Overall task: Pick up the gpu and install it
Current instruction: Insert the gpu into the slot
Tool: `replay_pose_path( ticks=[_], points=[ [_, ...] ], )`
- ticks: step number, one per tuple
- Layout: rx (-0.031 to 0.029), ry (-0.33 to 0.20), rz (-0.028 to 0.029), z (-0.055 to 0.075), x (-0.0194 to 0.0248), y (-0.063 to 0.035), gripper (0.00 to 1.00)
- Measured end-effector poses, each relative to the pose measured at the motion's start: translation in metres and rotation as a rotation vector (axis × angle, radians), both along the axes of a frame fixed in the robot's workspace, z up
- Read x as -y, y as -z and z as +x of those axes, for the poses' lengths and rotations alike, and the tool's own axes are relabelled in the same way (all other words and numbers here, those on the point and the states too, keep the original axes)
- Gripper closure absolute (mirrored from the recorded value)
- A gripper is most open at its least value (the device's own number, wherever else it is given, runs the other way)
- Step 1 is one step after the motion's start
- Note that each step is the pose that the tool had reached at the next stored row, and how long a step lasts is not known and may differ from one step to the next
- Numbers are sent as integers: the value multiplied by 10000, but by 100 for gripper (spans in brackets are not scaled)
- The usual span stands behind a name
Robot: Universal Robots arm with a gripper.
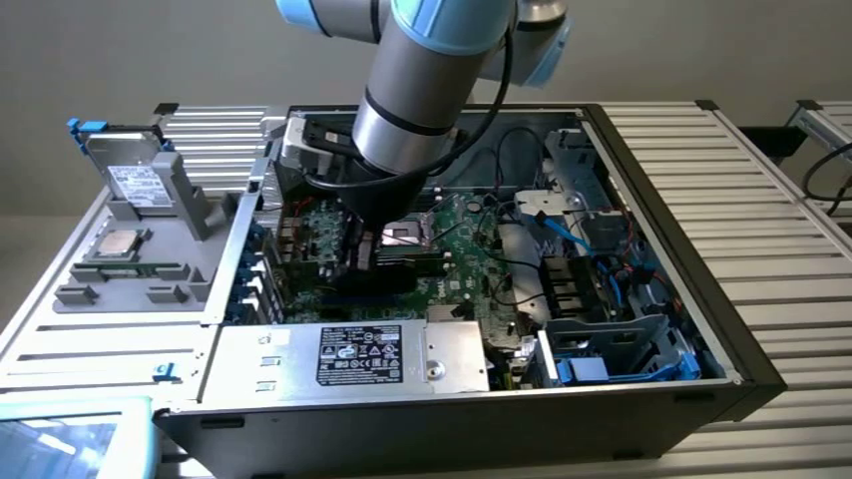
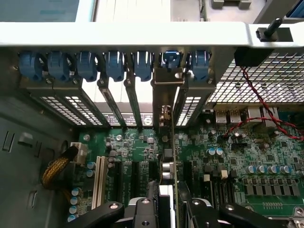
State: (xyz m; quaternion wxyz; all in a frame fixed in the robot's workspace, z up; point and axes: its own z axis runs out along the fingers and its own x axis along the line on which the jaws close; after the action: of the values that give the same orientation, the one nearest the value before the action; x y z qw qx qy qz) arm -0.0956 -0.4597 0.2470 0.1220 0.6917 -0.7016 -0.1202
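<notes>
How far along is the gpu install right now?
Done: the gpu is picked up and inside the case. In hand: the gripper holds it upright over the motherboard, bracket at the rear wall. Left: release; full seating can't be confirmed.

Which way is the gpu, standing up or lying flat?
Standing up: the gpu shows edge-on over the motherboard, gripped by the hand.

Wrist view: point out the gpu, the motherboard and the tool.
gpu [image 2: 167, 95], wrist view, on its metal bracket.
motherboard [image 2: 232, 156], wrist view, on bare green board.
tool [image 2: 168, 194], wrist view, midway between its fingertips.
</notes>
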Motion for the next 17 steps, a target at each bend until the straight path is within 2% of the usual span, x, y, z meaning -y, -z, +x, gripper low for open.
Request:
replay_pose_path(
  ticks=[5,8,13,17],
  points=[
    [-2,3,9,7,1,0,72],
    [-4,4,56,37,3,0,72],
    [-5,8,58,37,3,0,72],
    [-39,32,67,17,-5,-1,72]
  ],
)
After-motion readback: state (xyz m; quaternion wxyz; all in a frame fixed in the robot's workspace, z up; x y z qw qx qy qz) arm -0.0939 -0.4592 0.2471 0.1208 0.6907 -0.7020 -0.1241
